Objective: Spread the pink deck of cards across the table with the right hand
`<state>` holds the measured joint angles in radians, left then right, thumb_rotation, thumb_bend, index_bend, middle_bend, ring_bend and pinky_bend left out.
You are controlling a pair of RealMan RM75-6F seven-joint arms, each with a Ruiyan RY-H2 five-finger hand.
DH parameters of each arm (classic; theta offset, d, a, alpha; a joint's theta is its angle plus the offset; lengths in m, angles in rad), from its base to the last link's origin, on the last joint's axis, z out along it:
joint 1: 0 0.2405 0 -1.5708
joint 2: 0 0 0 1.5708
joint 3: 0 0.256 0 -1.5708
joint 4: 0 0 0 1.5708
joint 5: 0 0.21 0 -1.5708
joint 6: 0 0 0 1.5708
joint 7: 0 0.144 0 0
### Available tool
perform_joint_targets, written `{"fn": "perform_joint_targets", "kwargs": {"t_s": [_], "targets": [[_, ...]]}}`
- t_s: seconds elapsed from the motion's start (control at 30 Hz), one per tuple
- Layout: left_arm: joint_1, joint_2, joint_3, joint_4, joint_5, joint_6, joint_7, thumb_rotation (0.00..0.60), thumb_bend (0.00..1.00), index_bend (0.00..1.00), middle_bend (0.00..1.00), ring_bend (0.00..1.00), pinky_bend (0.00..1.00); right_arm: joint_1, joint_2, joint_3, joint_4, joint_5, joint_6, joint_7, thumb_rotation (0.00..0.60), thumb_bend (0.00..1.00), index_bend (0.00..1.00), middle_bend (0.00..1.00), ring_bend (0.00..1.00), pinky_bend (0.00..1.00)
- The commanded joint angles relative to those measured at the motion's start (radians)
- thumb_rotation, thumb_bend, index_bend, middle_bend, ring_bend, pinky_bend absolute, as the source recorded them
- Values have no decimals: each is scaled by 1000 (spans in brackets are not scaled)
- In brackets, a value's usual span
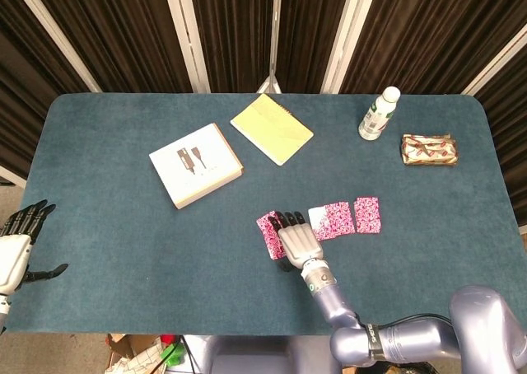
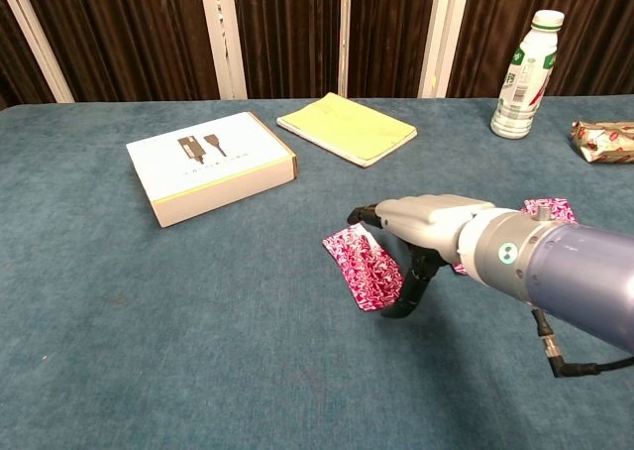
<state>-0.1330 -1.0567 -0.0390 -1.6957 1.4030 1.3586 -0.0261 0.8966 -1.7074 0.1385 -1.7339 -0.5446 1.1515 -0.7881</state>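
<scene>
Dark curtains with pale uprights close off the far side of a blue-green felt table (image 1: 123, 250). Around the middle of its depth, a little right of centre, the pink deck of cards (image 1: 269, 232) lies partly fanned: one clump shows at the fingertips of the right hand (image 1: 298, 240), and more cards (image 1: 331, 220) trail off toward the right edge, ending in a separate pink packet (image 1: 367, 214). The right hand lies palm down over the leftmost clump, fingers stretched flat and pressing on it; it grips nothing. In the chest view its thumb curls down beside the cards (image 2: 365, 267), and the hand (image 2: 416, 222) hides how many sit beneath it.

The spread looks about midway, and it is uneven, with gaps between clumps instead of a steady ribbon. The likely fault from here is that the whole remaining clump slides as one block under too much pressure, or the fingers slip off the top card on the felt and leave the stack behind.

Well apart, toward the far edge, sit a white box (image 1: 196, 165), a yellow notepad (image 1: 272, 128), a bottle (image 1: 379, 114) and a patterned wrapped packet (image 1: 429, 150). The left hand (image 1: 18, 246) hangs off the left edge, fingers apart and holding nothing.
</scene>
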Motion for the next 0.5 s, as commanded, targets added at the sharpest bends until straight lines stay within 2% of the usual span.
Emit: {"fn": "perform_joint_targets", "kwargs": {"t_s": [0.03,0.23,0.37,0.5], "targets": [[1,1,-1,1,-1,3,-1,600,0,0,0,0,0,-12,27,-20,-35,-20,25,-13,600,242,0,0,0,0],[7,0,-3,7,1,16,-3,600,0,0,0,0,0,-74,156,-100,-120,-152,122,-16,600,242,0,0,0,0],[11,-4,-2,13,7,27,4,600,0,0,0,0,0,-161,277,-183,-156,-313,231,39,600,242,0,0,0,0],[14,-13,0,21,16,39,23,600,0,0,0,0,0,-280,381,-276,-155,-508,358,172,600,243,0,0,0,0]]}}
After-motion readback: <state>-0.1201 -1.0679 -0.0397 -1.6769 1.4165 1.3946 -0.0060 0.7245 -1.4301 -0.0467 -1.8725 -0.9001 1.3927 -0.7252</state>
